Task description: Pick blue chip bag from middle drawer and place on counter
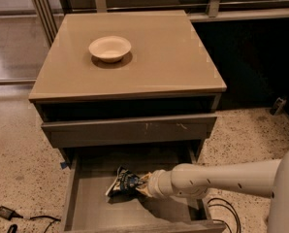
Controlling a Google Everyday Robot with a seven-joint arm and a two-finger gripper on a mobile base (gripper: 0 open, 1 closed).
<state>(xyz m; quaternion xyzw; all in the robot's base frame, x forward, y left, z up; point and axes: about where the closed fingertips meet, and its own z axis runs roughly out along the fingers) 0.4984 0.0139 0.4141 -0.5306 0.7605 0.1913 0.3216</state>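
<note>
Pincer meets blue chip bag in middle drawer.
Bag lies just left, touching its tip; whether it grips cannot be told.

The gripper, on a smooth white plastic-looking arm, sits in the matt grey middle drawer. A crinkled foil blue chip bag lies at its tip. Above it are the glossy tan counter and a matt pale bowl.

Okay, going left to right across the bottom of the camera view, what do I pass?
In order: black cable → middle drawer, at its left wall → blue chip bag → hand, right at the bag inside the drawer → white arm.
</note>
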